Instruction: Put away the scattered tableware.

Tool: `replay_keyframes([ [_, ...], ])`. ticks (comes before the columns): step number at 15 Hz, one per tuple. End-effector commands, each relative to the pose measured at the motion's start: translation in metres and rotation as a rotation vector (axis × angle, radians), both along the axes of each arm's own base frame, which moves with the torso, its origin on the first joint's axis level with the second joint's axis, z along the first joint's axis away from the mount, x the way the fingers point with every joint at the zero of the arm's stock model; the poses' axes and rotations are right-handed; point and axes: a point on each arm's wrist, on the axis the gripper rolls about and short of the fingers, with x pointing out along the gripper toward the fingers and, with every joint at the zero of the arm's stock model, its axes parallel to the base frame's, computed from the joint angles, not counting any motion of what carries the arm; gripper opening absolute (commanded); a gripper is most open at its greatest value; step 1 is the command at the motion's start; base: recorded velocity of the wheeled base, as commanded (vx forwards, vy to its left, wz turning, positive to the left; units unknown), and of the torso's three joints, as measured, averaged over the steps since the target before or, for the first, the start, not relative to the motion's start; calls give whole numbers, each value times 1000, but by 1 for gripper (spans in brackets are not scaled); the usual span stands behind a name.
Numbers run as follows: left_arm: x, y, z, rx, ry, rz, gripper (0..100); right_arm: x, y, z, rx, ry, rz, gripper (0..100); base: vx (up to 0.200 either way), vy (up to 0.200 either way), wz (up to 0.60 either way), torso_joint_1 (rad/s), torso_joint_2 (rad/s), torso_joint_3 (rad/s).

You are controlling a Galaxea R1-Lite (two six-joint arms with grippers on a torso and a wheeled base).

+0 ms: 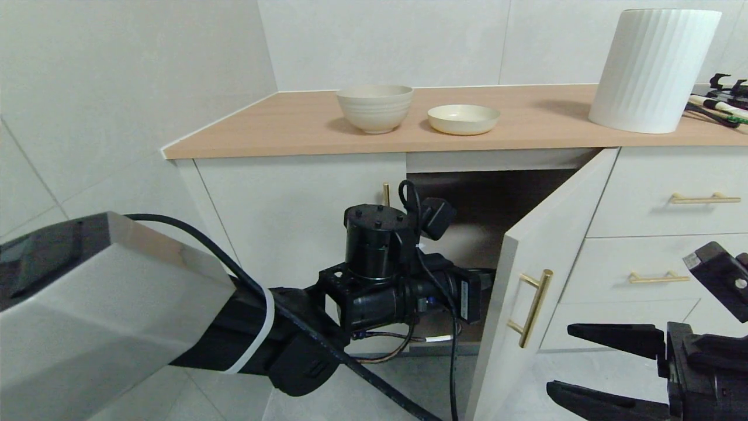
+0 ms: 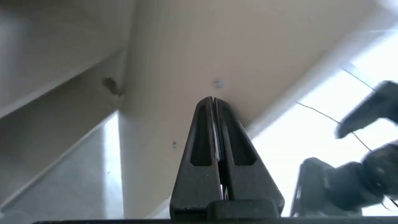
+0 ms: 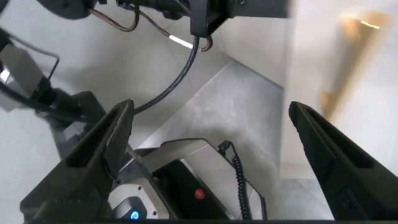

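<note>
The bowl (image 1: 374,107) and shallow dish (image 1: 463,118) sit side by side on the countertop (image 1: 280,126). My left tool (image 2: 213,102) is pinched shut, empty, behind the open cabinet door (image 1: 543,234) — my right tool (image 1: 561,358) gapes wide, empty.

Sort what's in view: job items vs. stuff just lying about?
Job: bowl and shallow dish, both on the countertop; open cupboard door below.
Lying about: white ribbed container, pens at the counter's far right.
</note>
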Motion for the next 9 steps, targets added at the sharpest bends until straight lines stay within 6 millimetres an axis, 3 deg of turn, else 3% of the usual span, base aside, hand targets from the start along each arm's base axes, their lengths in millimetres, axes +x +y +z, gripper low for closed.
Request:
replay_keyframes([
  [1, 4, -5, -4, 2, 2, 1, 0, -1, -1, 2, 9, -11, 2, 100, 0, 0, 0, 0, 0, 0],
  [5, 2, -16, -7, 12, -16, 80, 0, -2, 0, 3, 10, -12, 6, 100, 0, 0, 0, 0, 0, 0],
  [8, -15, -28, -2, 8, -31, 78, 0, -9, 2, 6, 23, -24, 50, 100, 0, 0, 0, 0, 0, 0],
  [9, -31, -35, 4, -1, -38, 41, 0, -19, 4, 10, 45, -43, 105, 100, 0, 0, 0, 0, 0, 0],
])
